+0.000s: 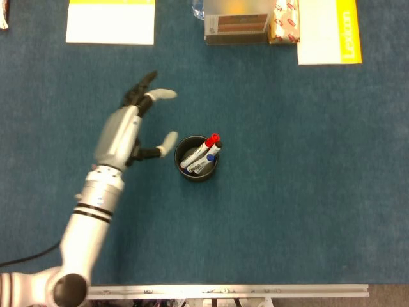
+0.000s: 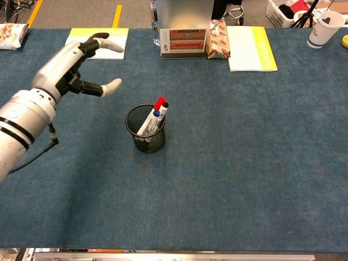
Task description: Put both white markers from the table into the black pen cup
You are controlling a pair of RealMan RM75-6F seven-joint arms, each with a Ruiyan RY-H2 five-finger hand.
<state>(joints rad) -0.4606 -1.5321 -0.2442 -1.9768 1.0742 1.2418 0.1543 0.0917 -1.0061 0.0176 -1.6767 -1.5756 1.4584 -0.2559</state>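
Left hand (image 1: 121, 134): centre-left of head view, upper left of chest view (image 2: 73, 65); fingers (image 1: 167, 139) spread apart, holding nothing, clear of the cup.
Right hand: not in either view.
Pen cup (image 2: 145, 130): black mesh, upright, mid-frame on the blue surface (image 1: 307, 192).
White markers (image 1: 199, 152): all three inside the cup, leaning to its right rim w/ caps up; red cap (image 2: 160, 103) and blue cap (image 2: 156, 113) poke above the rim.
Task status: looks done; no marker seen lying on the surface.
Risk: cup is light mesh w/ markers leaning to one side, so prob top-heavy; a swing of the arm back toward frame centre could clip the caps or rim and tip it, spilling markers.
Other: notebooks (image 1: 110, 21) and boxes along top edge, well apart from cup.
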